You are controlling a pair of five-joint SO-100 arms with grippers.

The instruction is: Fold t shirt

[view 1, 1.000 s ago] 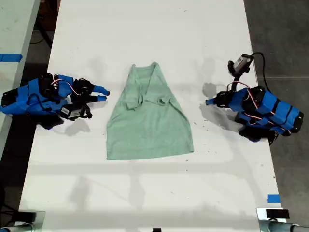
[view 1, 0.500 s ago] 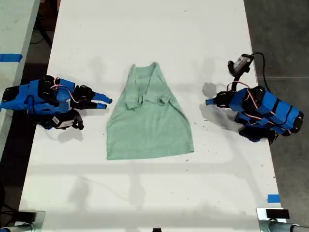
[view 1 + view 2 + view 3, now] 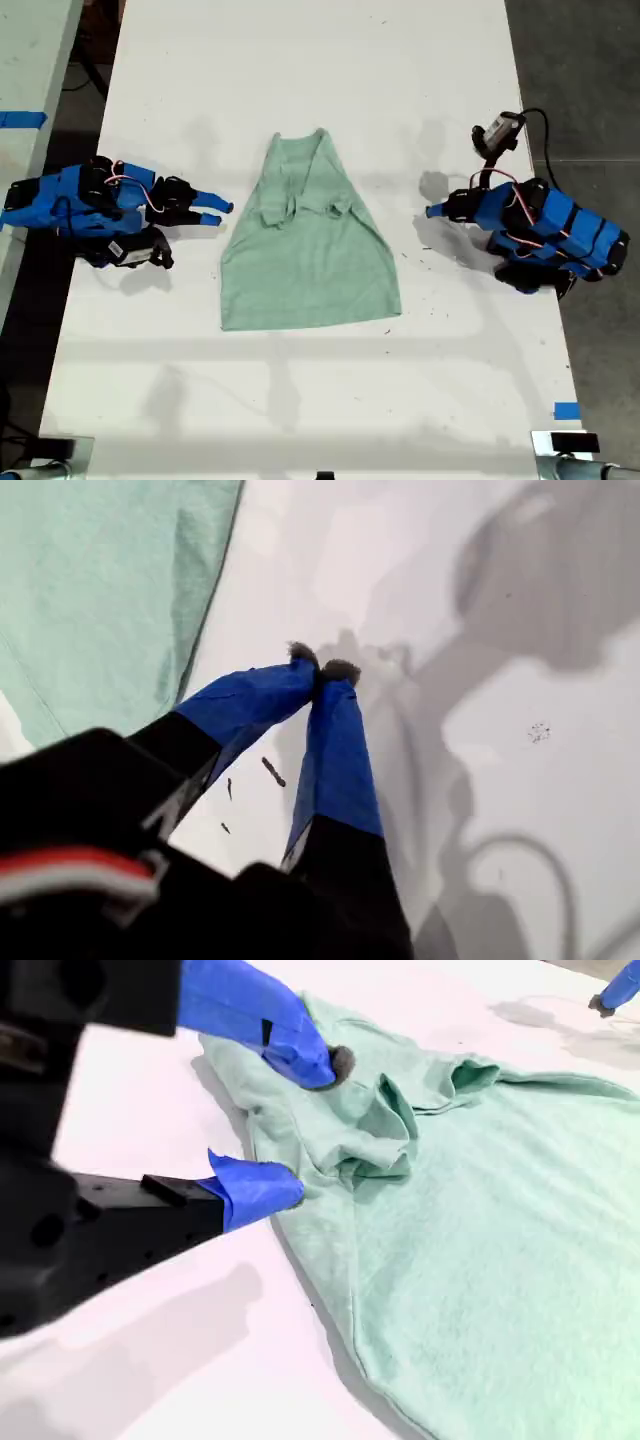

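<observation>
Exterior view: the t shirt point(image 3: 308, 250) lies flat near the middle of the white table point(image 3: 300, 80), collar end toward the top of the view, hem toward the bottom. Both sleeves are folded in over the chest, so the outline narrows toward the collar; the cloth is bunched where the sleeves meet. One arm hovers over the table at the exterior view's left, its tip pointing at the shirt's edge, just beside it. The other arm lies at the exterior view's right, its tip well apart from the shirt. Blue tape point(image 3: 566, 411) marks the table edge at the exterior view's lower right.

First wrist view: you see my first gripper point(image 3: 321, 672) over bare table, fingers point(image 3: 335, 755) together, tips touching, nothing between them. The shirt's edge shows off to one side, not touching the fingers. Small dark specks lie on the table beneath. This matches the arm at the exterior view's right point(image 3: 432, 211).

Second wrist view: you see my second gripper point(image 3: 300, 1120) with fingers point(image 3: 255, 1188) apart. One finger sits over the shirt point(image 3: 480, 1240) near the bunched sleeve fold; the other is at the cloth's edge beside the table. Whether either tip touches the cloth, you cannot tell. Nothing is clamped. This is the arm at the exterior view's left point(image 3: 218, 212).
</observation>
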